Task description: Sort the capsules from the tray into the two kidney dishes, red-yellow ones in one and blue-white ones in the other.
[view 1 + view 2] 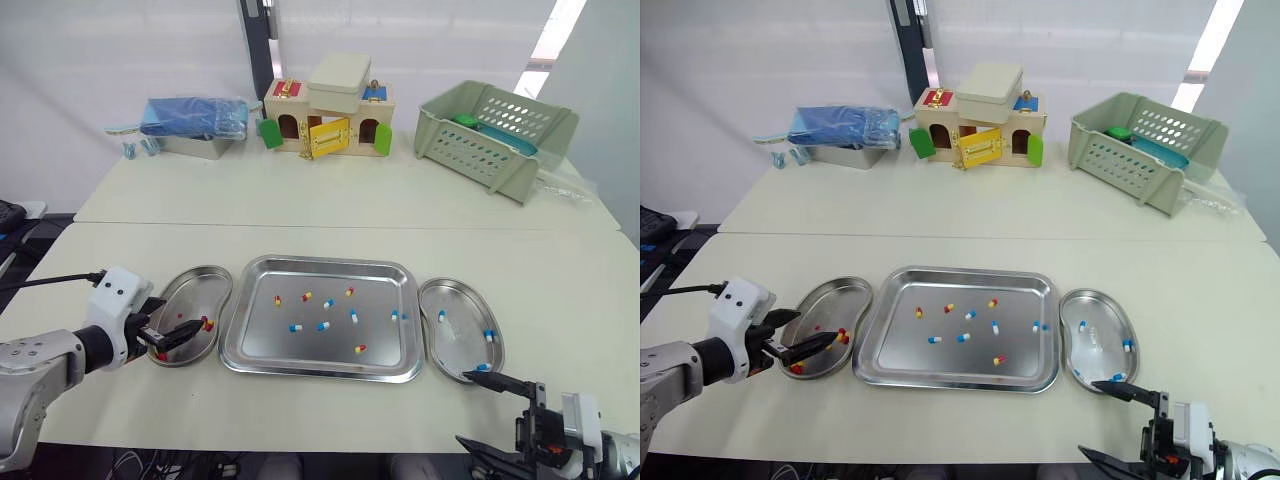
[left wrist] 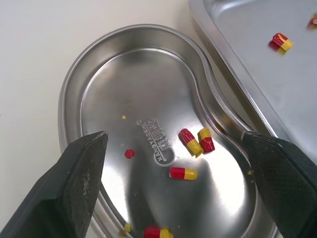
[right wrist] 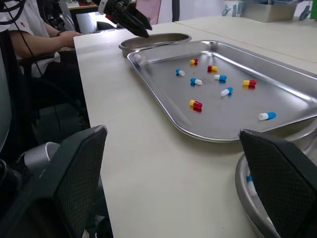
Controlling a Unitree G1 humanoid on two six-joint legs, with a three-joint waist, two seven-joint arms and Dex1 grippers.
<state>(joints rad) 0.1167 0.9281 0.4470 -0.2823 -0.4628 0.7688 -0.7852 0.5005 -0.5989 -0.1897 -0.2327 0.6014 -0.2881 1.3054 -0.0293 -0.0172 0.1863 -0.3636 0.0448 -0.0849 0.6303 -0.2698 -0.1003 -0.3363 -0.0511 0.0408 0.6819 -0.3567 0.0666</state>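
1. Your left gripper [image 1: 178, 338] hangs over the near end of the left kidney dish [image 1: 192, 283]. Its jaws stand wide apart with nothing between them.
2. In the left wrist view, that dish holds four red-yellow capsules [image 2: 190, 141]. Two touch each other near the middle, one lies just beside them, and one is at the near rim. A small red speck [image 2: 130, 153] lies apart from them on the dish floor.
3. The tray [image 1: 320, 264] sits between the two dishes, its sides just beside their rims. It carries a loose mix, with four more red-yellow ones and five blue-white capsules [image 1: 296, 327], none of them stacked.
4. The right kidney dish [image 1: 462, 340] holds three blue-white ones. One is near the far end, one by the outer wall and one at the near end.
5. Your right gripper [image 1: 1088, 418] is low at the bench's near edge, just off that dish's near end. Its jaws are wide and empty, and the upper fingertip reaches over the near rim.
6. On the far side of the bench [image 1: 300, 200] stand a toy house [image 1: 325, 115], a green basket [image 1: 495, 130] and a blue packet [image 1: 195, 118].
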